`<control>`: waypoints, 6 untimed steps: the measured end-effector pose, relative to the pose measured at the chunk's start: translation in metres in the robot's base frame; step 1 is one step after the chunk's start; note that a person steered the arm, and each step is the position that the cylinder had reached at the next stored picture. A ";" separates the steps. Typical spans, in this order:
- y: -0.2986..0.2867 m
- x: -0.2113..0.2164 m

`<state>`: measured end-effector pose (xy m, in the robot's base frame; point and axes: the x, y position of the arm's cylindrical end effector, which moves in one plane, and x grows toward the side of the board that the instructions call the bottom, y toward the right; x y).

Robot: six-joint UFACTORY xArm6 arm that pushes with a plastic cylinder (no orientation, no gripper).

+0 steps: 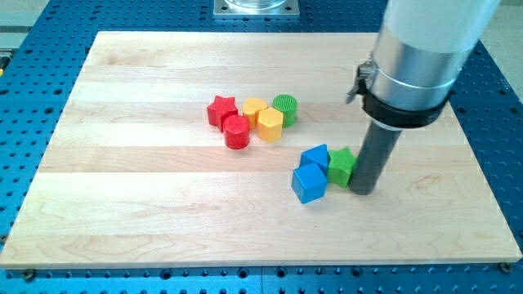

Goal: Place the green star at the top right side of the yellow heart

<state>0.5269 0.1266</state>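
Note:
The green star [341, 167] lies right of the board's middle, touching two blue blocks on its left. My tip [364, 191] stands right against the star's right side. The yellow heart [254, 109] sits in a cluster up and to the left, between a red star [221, 110] and a green cylinder [285, 109]. The rod and its silver arm housing come down from the view's top right.
A yellow hexagon [270, 125] and a red cylinder [237, 131] sit just below the heart. A blue block [315, 156] and a blue cube [309, 183] lie left of the green star. The wooden board [122, 204] rests on a blue perforated table.

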 end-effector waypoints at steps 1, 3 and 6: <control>-0.007 0.001; -0.027 -0.004; -0.055 0.020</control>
<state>0.5465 0.0717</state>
